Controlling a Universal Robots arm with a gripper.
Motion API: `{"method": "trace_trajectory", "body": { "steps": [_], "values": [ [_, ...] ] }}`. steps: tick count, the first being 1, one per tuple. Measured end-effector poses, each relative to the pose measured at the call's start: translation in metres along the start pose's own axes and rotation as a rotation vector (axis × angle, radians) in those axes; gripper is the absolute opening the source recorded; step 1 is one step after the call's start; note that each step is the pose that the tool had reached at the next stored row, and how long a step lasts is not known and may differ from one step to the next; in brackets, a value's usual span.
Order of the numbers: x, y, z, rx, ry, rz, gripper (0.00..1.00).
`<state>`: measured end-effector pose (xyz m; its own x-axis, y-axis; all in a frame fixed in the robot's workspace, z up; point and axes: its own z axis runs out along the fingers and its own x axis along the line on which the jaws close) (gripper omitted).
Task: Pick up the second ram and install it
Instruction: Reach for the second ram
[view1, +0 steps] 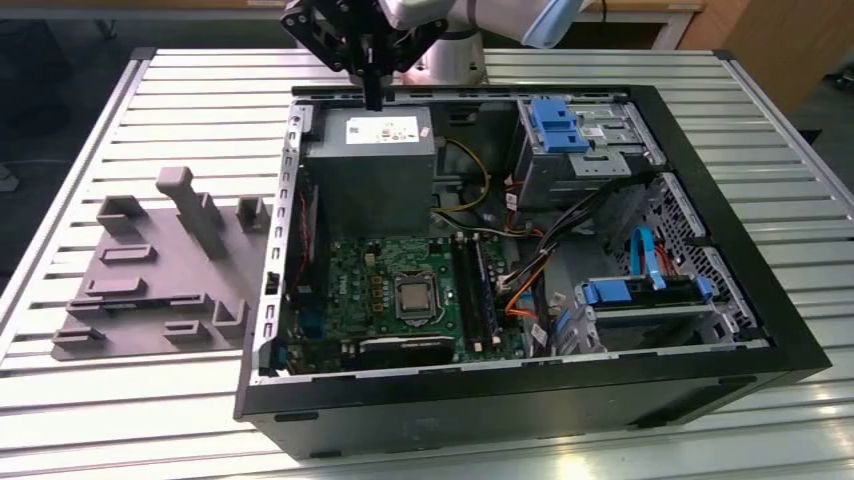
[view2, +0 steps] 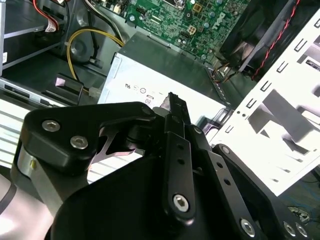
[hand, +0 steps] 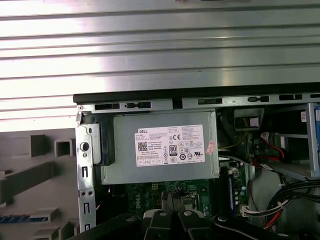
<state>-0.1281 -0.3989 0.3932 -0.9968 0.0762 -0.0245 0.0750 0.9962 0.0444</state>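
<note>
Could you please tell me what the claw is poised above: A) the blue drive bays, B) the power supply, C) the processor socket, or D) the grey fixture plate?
B: in the exterior view the claw hangs directly over the labelled grey power supply.

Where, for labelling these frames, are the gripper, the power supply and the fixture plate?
gripper (view1: 372, 100): exterior view, between its fingertips.
power supply (hand: 170, 145): first wrist view, on its white label.
fixture plate (view1: 174, 280): exterior view, on its flat grey base.

Claw (view1: 371, 98) fingers together, above power supply (view1: 367, 165) (case (view1: 534, 405) open); grey fixture plate (view1: 147, 270) at exterior view's left.
</note>
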Motion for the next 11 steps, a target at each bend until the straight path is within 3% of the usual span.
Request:
{"method": "trace_trajectory", "body": {
  "steps": [11],
  "values": [
    [0.0033, -0.0003, -0.0001, 0.0000, 0.0000, 0.000, 0.11]
  ]
}}
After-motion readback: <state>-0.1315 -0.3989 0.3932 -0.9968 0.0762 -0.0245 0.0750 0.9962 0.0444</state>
